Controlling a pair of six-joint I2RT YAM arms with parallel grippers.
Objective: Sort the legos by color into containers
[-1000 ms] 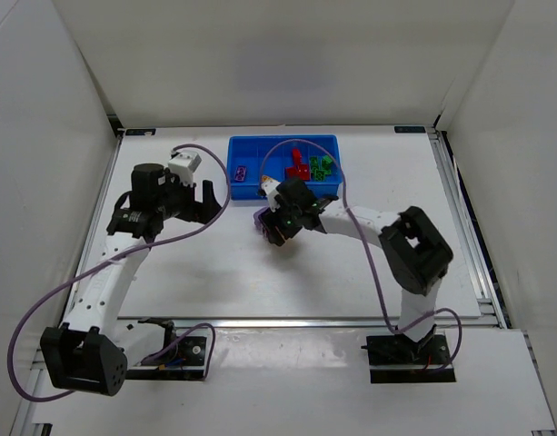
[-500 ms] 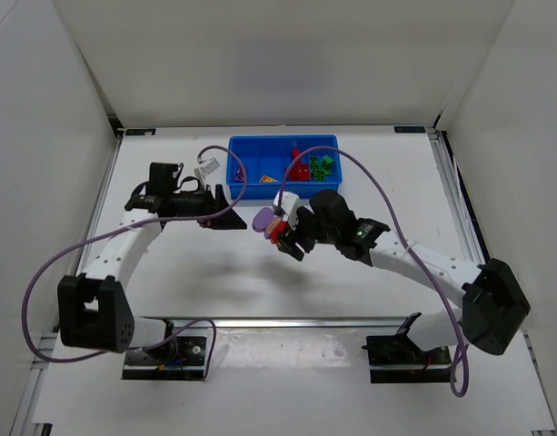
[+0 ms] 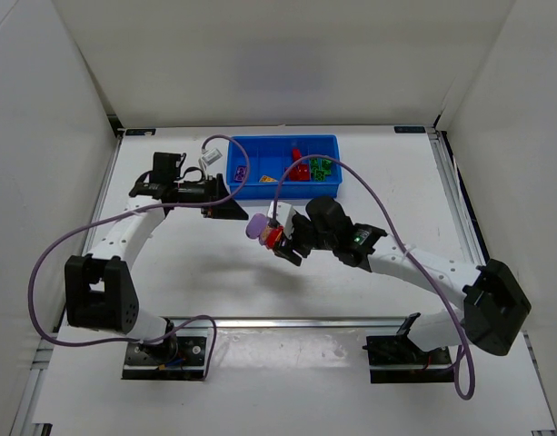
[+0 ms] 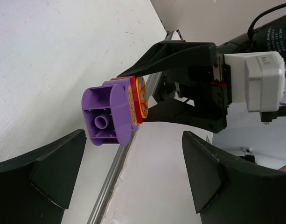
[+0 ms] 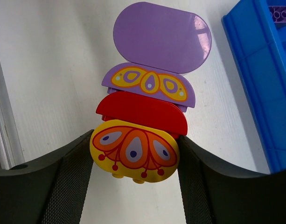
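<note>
My right gripper (image 5: 135, 158) is shut on a stack of joined legos (image 5: 147, 107): a yellow block with an orange pattern, a red block, a patterned purple block and a plain purple rounded block at the far end. The stack (image 3: 264, 231) hangs above the table, in front of the blue tray (image 3: 251, 189). My left gripper (image 3: 231, 205) is open and empty. It faces the stack's purple end (image 4: 108, 115) with a gap between. The tray's compartments hold a purple lego (image 3: 241, 172), a yellow one (image 3: 268, 179), red ones (image 3: 299, 169) and green ones (image 3: 323, 167).
The blue tray's corner (image 5: 268, 84) shows at the right of the right wrist view. White walls (image 3: 42, 118) enclose the table on three sides. A metal rail (image 3: 287, 320) runs along the near edge. Purple cables (image 3: 69, 245) loop from both arms.
My right gripper has lifted the stack. My left arm has swung right and forward, bringing its open gripper close to the stack's purple end.
</note>
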